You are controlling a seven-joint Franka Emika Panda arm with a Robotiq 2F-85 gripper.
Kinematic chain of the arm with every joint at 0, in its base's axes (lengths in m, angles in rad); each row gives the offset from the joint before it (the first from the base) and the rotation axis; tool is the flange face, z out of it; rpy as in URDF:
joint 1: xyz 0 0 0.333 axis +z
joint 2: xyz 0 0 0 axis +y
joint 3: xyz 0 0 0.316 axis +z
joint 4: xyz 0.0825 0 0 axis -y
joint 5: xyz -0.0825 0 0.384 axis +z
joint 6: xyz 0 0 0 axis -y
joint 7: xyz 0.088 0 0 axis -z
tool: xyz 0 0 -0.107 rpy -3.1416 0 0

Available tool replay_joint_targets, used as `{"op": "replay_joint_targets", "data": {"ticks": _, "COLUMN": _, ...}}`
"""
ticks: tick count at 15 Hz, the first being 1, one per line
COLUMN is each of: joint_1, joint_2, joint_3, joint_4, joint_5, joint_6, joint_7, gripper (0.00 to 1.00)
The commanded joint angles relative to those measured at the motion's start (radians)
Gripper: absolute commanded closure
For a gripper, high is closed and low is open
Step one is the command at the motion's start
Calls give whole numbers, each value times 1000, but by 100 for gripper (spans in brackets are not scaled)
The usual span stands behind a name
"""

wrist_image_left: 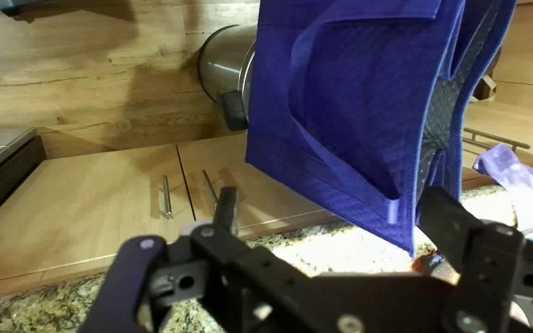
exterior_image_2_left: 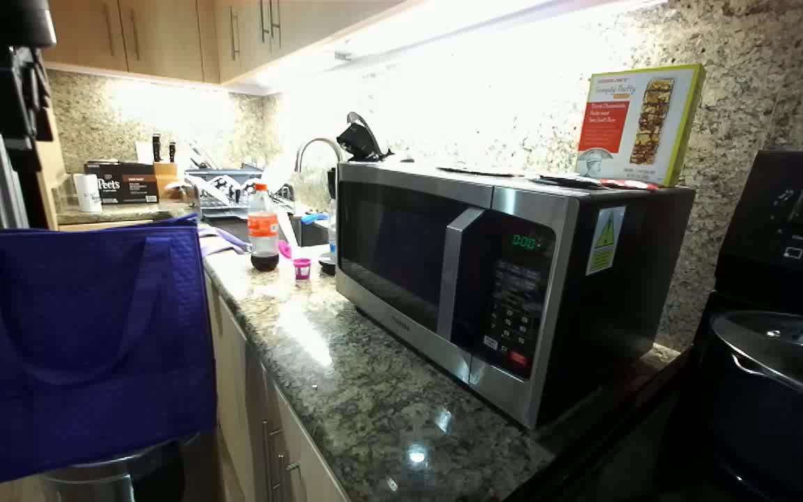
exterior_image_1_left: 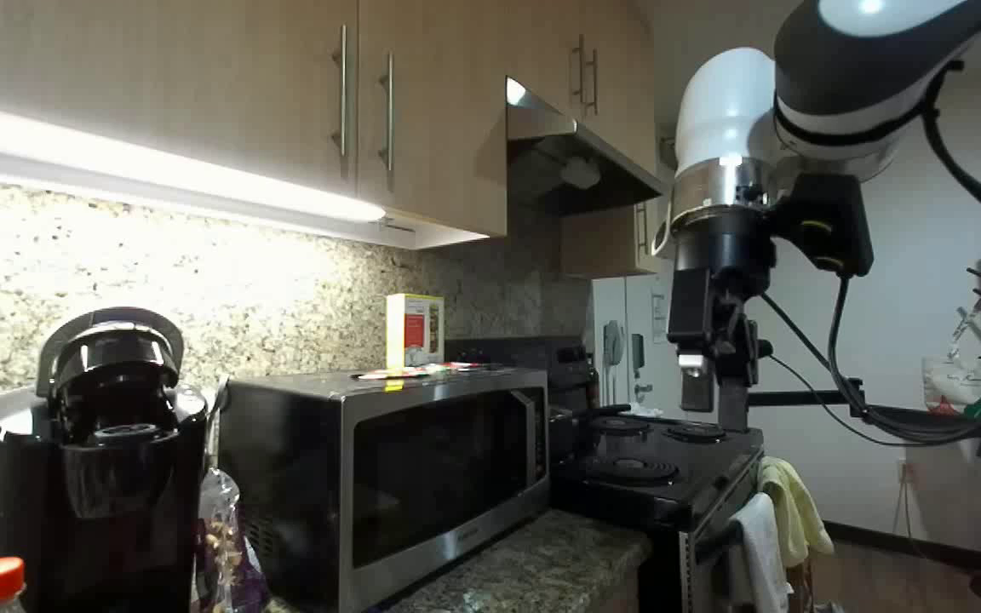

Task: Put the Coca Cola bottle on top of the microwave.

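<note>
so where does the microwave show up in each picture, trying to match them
In an exterior view: the microwave sits low, mostly left of centre.
In an exterior view: the microwave fills the middle, mostly right of centre.
Wrist view: not visible.
Shared landmark: the speckled granite counter, showing in all three views.

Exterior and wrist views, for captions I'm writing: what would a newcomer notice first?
Probably the big indigo bag beside the counter, at left in an exterior view. On that counter comes the silver microwave, green digits lit, the Coca Cola bottle standing beyond it. The robot arm looms at upper right in an exterior view, its open claw pointing down.
</note>
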Motion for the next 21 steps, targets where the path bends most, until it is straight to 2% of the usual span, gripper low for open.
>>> {"op": "replay_joint_targets", "data": {"ticks": 1, "joint_1": -14, "joint_2": 0, "joint_3": 10, "joint_4": 3, "joint_5": 7, "joint_6": -6, "joint_7": -7, "gripper": 0}}
{"op": "replay_joint_targets", "data": {"ticks": 8, "joint_1": -14, "joint_2": 0, "joint_3": 10, "joint_4": 3, "joint_5": 7, "joint_6": -6, "joint_7": -7, "gripper": 0}}
{"op": "replay_joint_targets", "data": {"ticks": 10, "joint_1": -27, "joint_2": 52, "joint_3": 4, "joint_4": 81, "joint_5": -25, "joint_6": -67, "joint_7": 0, "gripper": 0}}
{"op": "replay_joint_targets", "data": {"ticks": 15, "joint_1": -54, "joint_2": 251, "joint_3": 33, "joint_4": 403, "joint_5": -200, "joint_6": -310, "joint_7": -2, "gripper": 0}}
{"op": "replay_joint_targets", "data": {"ticks": 17, "joint_1": -38, "joint_2": 342, "joint_3": 44, "joint_4": 527, "joint_5": -255, "joint_6": -392, "joint_7": -34, "gripper": 0}}
{"op": "replay_joint_targets", "data": {"ticks": 21, "joint_1": 2, "joint_2": 546, "joint_3": 83, "joint_4": 767, "joint_5": -344, "joint_6": -463, "joint_7": -125, "gripper": 0}}
